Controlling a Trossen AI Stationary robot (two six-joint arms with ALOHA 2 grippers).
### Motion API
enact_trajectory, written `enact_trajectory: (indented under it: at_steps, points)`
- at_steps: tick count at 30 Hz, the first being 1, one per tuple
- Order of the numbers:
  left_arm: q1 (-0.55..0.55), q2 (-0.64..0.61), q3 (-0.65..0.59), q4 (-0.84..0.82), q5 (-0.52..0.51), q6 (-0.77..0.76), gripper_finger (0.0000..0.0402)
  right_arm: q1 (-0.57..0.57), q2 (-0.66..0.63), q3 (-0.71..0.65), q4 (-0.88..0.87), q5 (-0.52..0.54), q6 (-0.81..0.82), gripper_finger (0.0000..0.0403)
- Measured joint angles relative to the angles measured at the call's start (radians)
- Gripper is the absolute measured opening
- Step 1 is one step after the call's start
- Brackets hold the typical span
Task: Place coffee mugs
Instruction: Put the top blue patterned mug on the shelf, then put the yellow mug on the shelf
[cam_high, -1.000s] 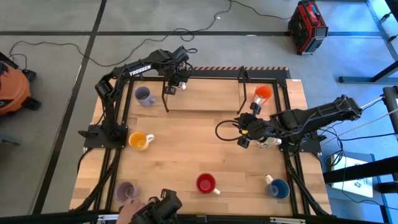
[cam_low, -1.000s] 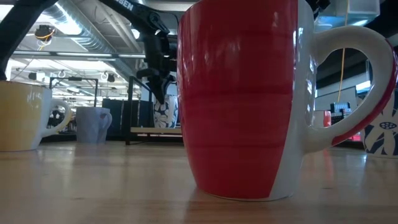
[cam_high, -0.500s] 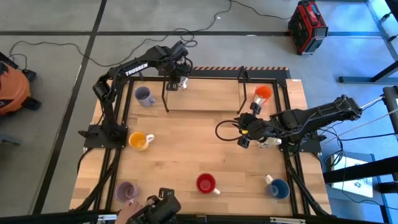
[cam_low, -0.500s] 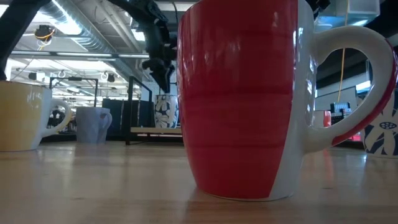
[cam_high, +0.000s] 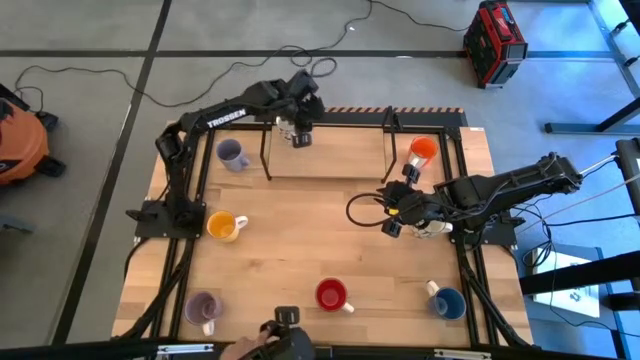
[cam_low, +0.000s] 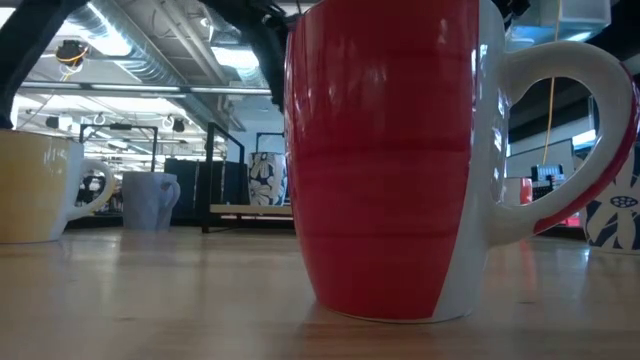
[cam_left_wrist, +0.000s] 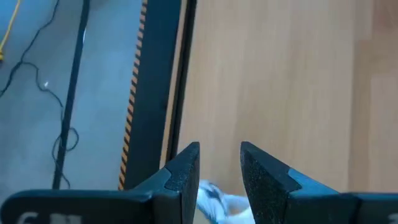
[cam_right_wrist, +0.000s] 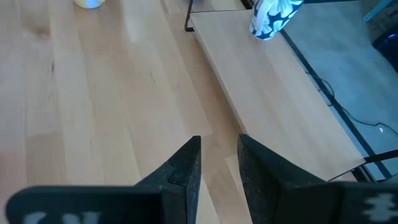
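My left gripper (cam_high: 297, 128) (cam_left_wrist: 219, 149) hangs open above the raised wooden board (cam_high: 330, 158) at the table's far side. Right below it, a white mug with a blue pattern (cam_high: 300, 139) (cam_low: 262, 180) (cam_left_wrist: 217, 202) stands upright on that board. The red mug (cam_high: 332, 295) (cam_low: 390, 160) stands near the near edge. The yellow-orange mug (cam_high: 224, 225) and two pale purple mugs (cam_high: 232, 154) (cam_high: 203, 308) are on the left. The blue mug (cam_high: 448, 302) and the orange-red mug (cam_high: 423, 150) are on the right. My right gripper (cam_high: 388, 212) (cam_right_wrist: 219, 140) waits high over the table's right half, open by a narrow gap.
The board stands on black legs (cam_high: 267, 155) above the tabletop. A black frame (cam_high: 430, 118) runs along the far edge. A person's hand (cam_high: 245, 350) shows at the near edge beside a dark device (cam_high: 286, 335). Bare wood (cam_high: 300, 235) lies in the table's middle.
My left gripper has risen straight off the patterned mug and drifted a little toward the table's right. The mug stays standing on the raised board. At the near edge, the person's hand has moved away from the pale purple mug, toward the right.
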Motion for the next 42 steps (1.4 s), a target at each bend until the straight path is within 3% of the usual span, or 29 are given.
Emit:
enact_trajectory:
  at_steps: [3, 10, 22, 33, 42]
  points:
    - [-0.019, 0.03, 0.0, 0.037, -0.092, -0.002, 0.011, 0.0, 0.0, 0.0, 0.0, 0.001, 0.0, 0.0092]
    - [-0.019, 0.09, 0.0, -0.009, -0.195, 0.025, 0.011, 0.0, 0.0, 0.001, -0.001, 0.001, -0.001, 0.0092]
    - [-0.019, 0.098, 0.0, -0.119, -0.229, 0.03, 0.011, 0.0, 0.0, 0.001, -0.002, 0.001, -0.001, 0.0092]
    - [-0.07, 0.09, 0.001, -0.122, -0.228, 0.023, 0.011, 0.0, 0.0, 0.001, -0.001, 0.001, -0.001, 0.0092]
    - [-0.168, 0.089, 0.178, -0.161, -0.064, -0.145, 0.011, 0.0, -0.005, 0.003, -0.004, -0.002, -0.004, 0.0092]
